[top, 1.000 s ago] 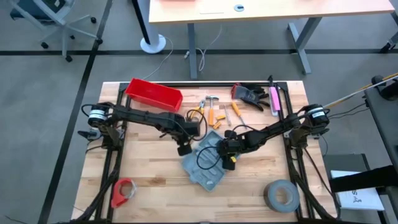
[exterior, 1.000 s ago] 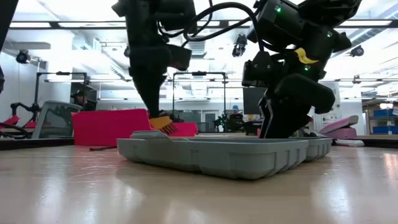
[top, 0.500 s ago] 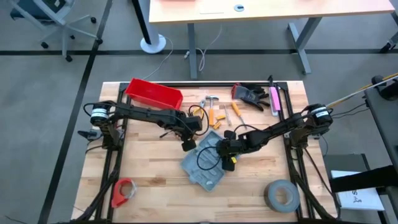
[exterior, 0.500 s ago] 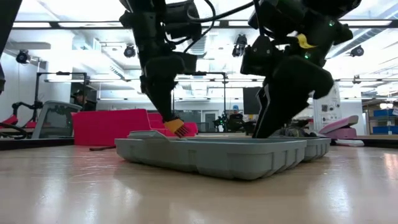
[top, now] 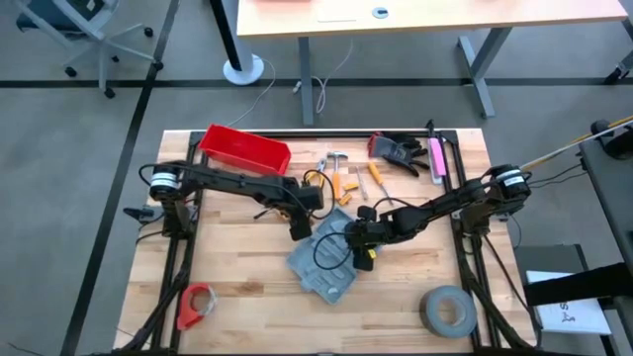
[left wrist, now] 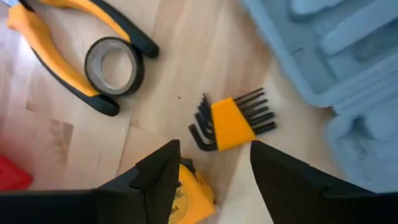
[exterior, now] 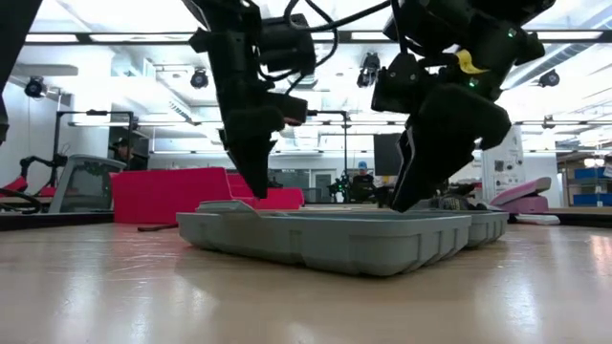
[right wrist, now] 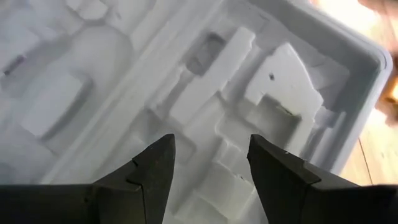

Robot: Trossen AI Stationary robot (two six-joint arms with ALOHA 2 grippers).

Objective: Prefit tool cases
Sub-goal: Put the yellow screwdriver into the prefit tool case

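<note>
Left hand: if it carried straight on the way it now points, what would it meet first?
Probably the orange-sleeved hex key set lying on the wooden table. In the left wrist view the left hand has its fingers apart with the set straight ahead between them, beside the tool case. Depth is unclear.

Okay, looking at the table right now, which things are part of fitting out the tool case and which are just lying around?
Part of the job:
- flat grey-blue plastic hinged tool case, lying open
- orange-holdered set of black hex keys, on the wood beside the case
- left tool, open above the keys
- right tool, open over the case recesses

Lying about:
- red plastic bin
- large grey tape roll
- small red tape dispenser
</note>
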